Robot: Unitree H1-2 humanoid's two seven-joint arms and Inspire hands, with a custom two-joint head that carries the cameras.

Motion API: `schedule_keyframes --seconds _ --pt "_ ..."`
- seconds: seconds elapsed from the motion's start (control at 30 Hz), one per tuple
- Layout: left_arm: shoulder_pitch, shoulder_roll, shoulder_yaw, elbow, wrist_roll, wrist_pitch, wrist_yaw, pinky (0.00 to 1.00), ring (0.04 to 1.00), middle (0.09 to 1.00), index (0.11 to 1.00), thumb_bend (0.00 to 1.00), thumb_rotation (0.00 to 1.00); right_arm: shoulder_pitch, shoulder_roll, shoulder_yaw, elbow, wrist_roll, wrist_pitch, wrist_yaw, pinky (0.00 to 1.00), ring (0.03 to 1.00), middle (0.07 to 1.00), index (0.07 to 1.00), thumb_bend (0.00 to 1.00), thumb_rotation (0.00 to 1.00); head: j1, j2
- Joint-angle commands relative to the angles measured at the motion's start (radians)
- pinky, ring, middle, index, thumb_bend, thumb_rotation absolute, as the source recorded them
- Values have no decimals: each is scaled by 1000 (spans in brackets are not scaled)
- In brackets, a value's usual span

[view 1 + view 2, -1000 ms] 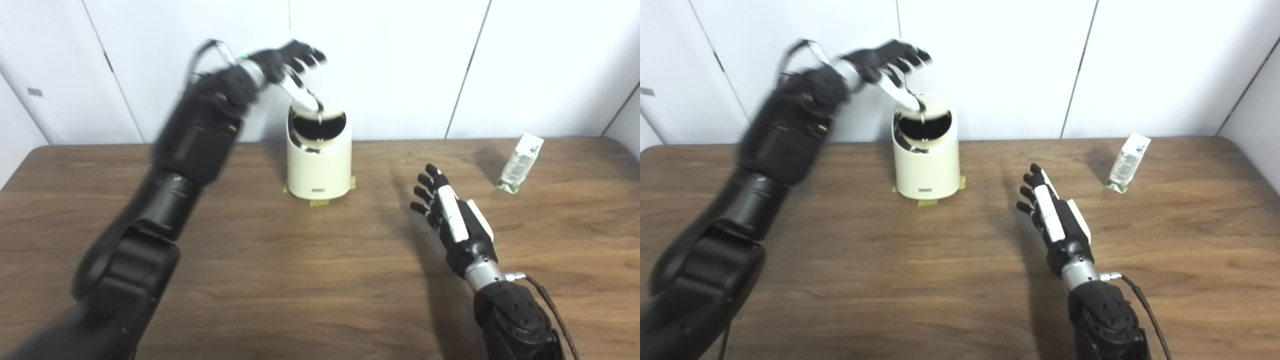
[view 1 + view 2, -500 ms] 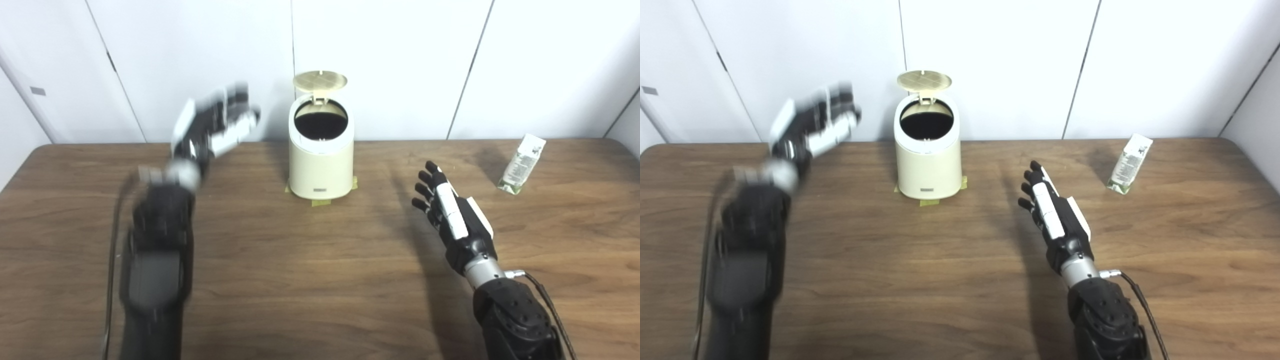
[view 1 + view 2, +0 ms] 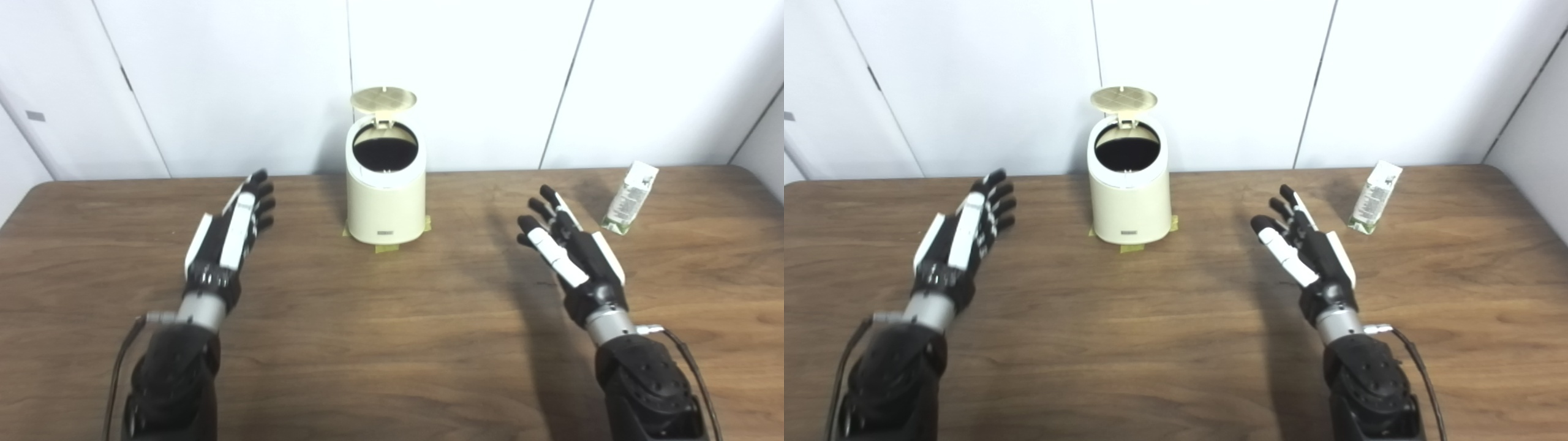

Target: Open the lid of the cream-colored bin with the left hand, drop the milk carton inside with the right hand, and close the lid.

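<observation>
The cream-colored bin [image 3: 386, 196] stands at the table's back middle on strips of tape. Its round lid [image 3: 383, 99] is tipped up behind the dark opening. A white and green milk carton [image 3: 631, 197] stands at the back right, leaning slightly. My left hand [image 3: 229, 233] hovers open over the table, left of the bin and well apart from it. My right hand [image 3: 569, 251] is open too, fingers spread, between the bin and the carton, touching neither.
The wooden table [image 3: 392, 343] runs up to white wall panels [image 3: 465, 79] just behind the bin. The carton stands near the table's rounded right corner.
My left hand has come off the lid and swung down and left to the table. The lid now stands up. My right hand has shifted slightly toward the carton and closed very slightly.
</observation>
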Motion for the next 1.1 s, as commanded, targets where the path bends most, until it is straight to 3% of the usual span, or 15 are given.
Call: schedule_keyframes --seconds 0.0,0.1,0.4,0.53,0.7,0.9,1.07 --pt "-36 -9 -2 -37 -37 -21 15 935 944 953 959 536 1000 -15 -46 -25 -2 -36 -82 -21 764 881 929 927 713 381 -29 3" --pt "-25 -9 -9 -38 -55 -28 18 950 961 964 963 555 1000 -4 -78 -45 8 -81 -116 -49 738 877 919 914 756 349 -78 7" --pt "-6 5 3 -12 -124 -39 24 990 971 976 974 509 1000 36 -152 -131 -101 -221 -43 -123 808 828 837 835 782 201 -251 -2" --pt "1 28 7 14 -143 -68 16 985 972 974 975 519 1000 13 -205 -149 -63 -279 -44 -133 748 840 863 839 809 186 -297 -11" --pt "1 50 4 19 -165 -70 16 1000 985 977 989 525 1000 -47 -267 -117 -32 -411 6 -145 659 824 878 838 860 185 -320 -13" --pt "0 68 -4 -10 -159 -40 28 1000 980 969 984 502 1000 -139 -330 -76 15 -493 65 -113 758 877 900 853 870 94 -325 -10" --pt "-8 83 -5 -24 -153 -16 33 1000 986 969 982 480 1000 -214 -368 -54 115 -491 74 -80 752 879 907 878 887 71 -328 -10"
